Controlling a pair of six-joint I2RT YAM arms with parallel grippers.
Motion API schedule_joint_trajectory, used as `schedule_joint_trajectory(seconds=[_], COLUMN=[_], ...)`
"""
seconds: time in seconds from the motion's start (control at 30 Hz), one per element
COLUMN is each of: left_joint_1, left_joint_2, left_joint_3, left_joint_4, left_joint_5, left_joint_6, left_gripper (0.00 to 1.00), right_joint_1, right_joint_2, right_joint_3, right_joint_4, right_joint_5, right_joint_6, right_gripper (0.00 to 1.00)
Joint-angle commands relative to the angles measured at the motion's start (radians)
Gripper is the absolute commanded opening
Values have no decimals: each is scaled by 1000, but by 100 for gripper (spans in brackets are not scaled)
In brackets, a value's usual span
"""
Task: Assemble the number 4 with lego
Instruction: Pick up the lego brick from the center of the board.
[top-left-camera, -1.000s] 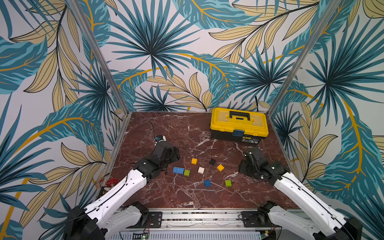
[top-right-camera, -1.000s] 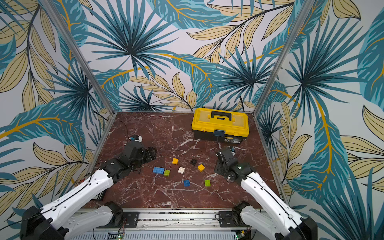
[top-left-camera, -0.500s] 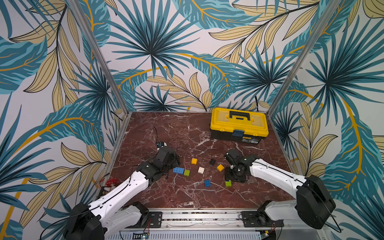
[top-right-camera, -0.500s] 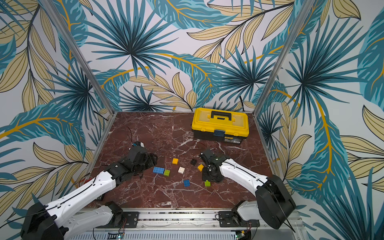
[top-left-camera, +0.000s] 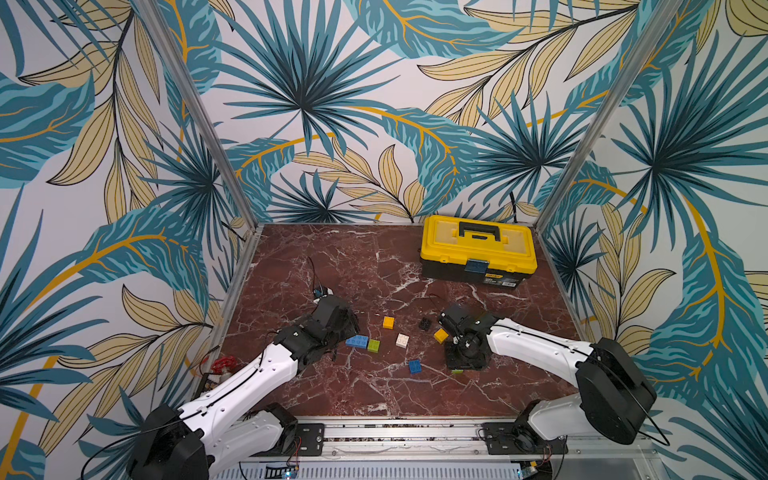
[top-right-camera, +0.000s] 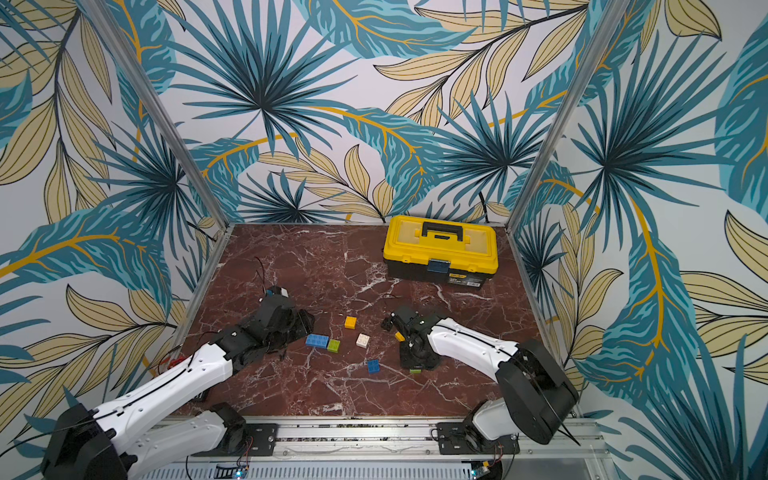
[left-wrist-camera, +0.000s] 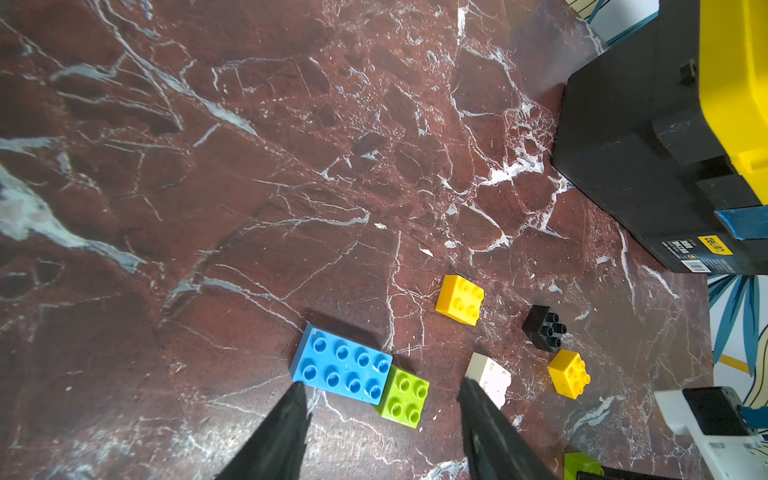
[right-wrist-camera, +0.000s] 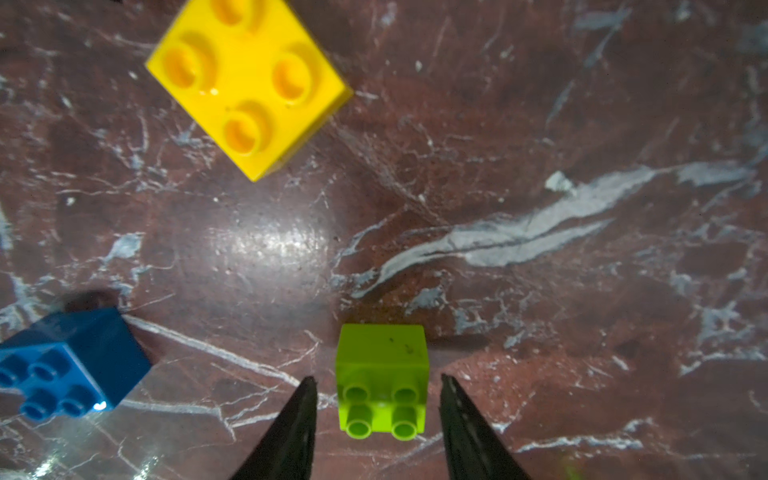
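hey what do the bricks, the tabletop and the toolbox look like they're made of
Bricks: glossy moulded plastic; shiny studs.
Tabletop: polished red marble or a print; white veins, glare.
Toolbox: likely hard plastic; yellow lid, black base.

A red-brown marble tabletop (top-left-camera: 374, 270) carried a yellow toolbox (top-left-camera: 478, 249) right of centre in both top views. Lower in the frame lay loose bricks: a long blue brick (top-left-camera: 356, 341) touching a green brick (top-left-camera: 373, 345), a yellow brick (top-left-camera: 388, 322), a white brick (top-left-camera: 402, 340), a black brick (top-left-camera: 424, 323), a second yellow brick (top-left-camera: 440, 335), a small blue brick (top-left-camera: 414, 366) and a second green brick (right-wrist-camera: 382, 374).
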Motion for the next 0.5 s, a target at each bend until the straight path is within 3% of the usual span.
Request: schedule_joint_trajectory(seconds=[0.0, 0.1, 0.2, 0.47], left_joint_1=[-5, -4, -5, -5], left_joint_2=[-9, 0, 13, 26], left_joint_3=[-28, -24, -20, -2], left_joint_4=[-2, 6, 14, 7], left_joint_5=[4, 7, 10, 10], left_joint_6=[-5, -4, -1, 5], left_gripper=[60, 60, 60, 60], right_joint_1=[10, 15, 18, 36], right_joint_2=[3, -4, -9, -16], right_joint_3=[-27, -31, -41, -38], right_joint_4=[-21, -30, -21, -11], right_joint_5=[25, 30, 27, 24], right_joint_6=[12, 16, 16, 22], right_gripper=[46, 52, 51, 25])
